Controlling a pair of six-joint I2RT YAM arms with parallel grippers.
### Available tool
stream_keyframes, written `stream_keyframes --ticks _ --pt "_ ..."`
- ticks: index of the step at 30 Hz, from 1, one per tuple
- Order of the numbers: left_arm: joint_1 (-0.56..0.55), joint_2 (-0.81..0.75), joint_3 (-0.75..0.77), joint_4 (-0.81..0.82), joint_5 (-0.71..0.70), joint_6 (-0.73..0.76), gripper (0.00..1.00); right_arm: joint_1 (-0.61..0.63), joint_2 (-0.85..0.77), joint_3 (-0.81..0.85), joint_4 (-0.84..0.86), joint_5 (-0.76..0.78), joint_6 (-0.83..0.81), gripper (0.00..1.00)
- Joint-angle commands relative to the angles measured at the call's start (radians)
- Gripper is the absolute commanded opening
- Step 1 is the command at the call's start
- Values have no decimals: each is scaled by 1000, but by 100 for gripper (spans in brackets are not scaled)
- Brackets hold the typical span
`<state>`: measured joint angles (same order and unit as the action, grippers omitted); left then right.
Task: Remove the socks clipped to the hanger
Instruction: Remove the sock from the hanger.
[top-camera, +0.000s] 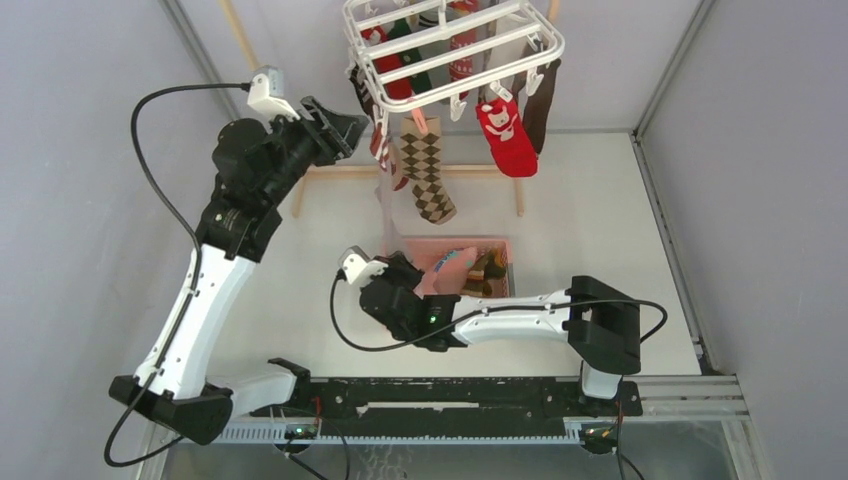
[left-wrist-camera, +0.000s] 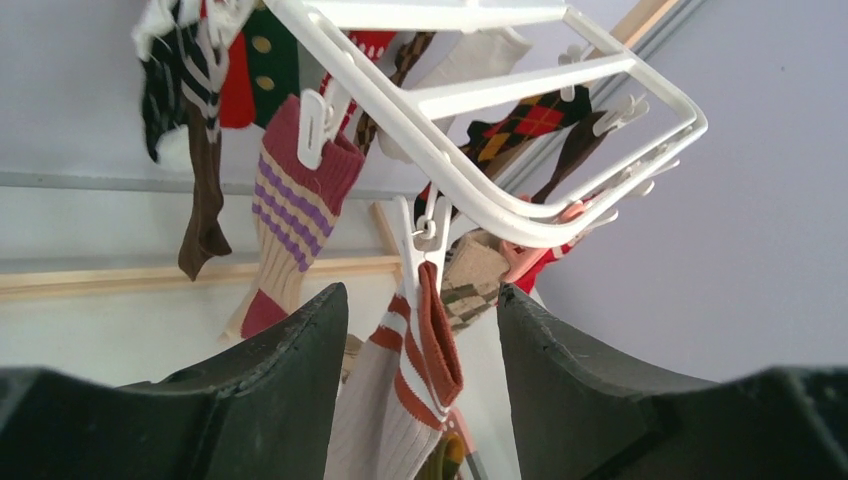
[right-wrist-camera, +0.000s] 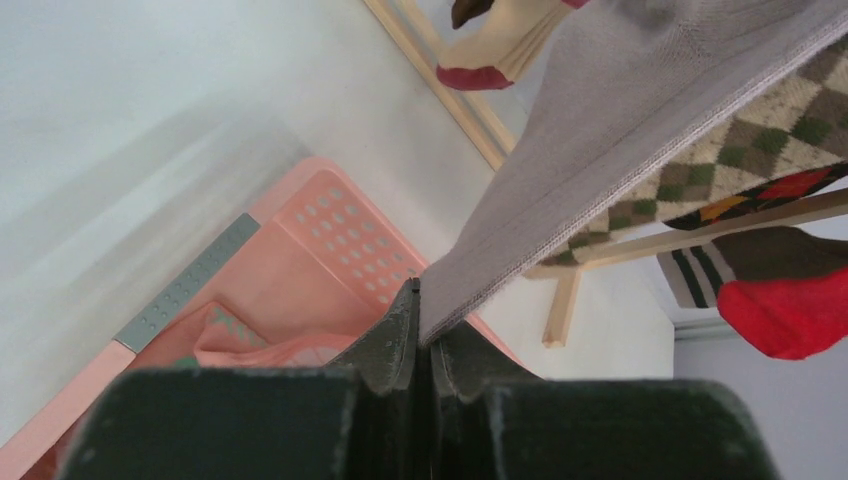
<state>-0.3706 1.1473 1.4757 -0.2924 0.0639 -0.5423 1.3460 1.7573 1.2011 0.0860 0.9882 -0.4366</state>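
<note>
Left wrist view puts your left gripper (left-wrist-camera: 420, 300) up under the corner of the white plastic drying hanger (left-wrist-camera: 520, 83). Its dark fingers are spread wide on either side of a cream sock with rust-orange stripes (left-wrist-camera: 400, 385), touching neither it nor the small white clip (left-wrist-camera: 425, 235) that pins its cuff, so it holds nothing. Lower down, your right gripper (right-wrist-camera: 422, 300) is pinched tight on the hem of a pale grey-beige sock (right-wrist-camera: 600, 120), which runs taut up toward the hanger from above the pink perforated plastic basket (right-wrist-camera: 345, 230). Whether that is the striped sock's own foot I cannot say for certain, though the overhead view suggests it.

The step in hand looks like freeing one sock: tension from below, the clip not yet released. Next you would likely need either a steady downward pull with the right arm, or the left fingers raised to the clip and closed on it. Keep the pull straight — the hanger looks free to swing. Many others, among them a brown argyle sock (top-camera: 425, 170) and a red sock (top-camera: 508, 135), hang clipped.
</note>
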Motion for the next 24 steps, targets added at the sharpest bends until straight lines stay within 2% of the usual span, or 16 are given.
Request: stream_keyframes --ticks 1,7,24 --pt "4 49 84 -42 87 1 60 -5 -10 41 20 6 -18 9" --pt "-4 111 148 -116 85 23 60 -16 8 60 13 -6 -18 9" --pt "-30 200 242 -145 32 33 60 -32 27 80 0 -35 -5 8"
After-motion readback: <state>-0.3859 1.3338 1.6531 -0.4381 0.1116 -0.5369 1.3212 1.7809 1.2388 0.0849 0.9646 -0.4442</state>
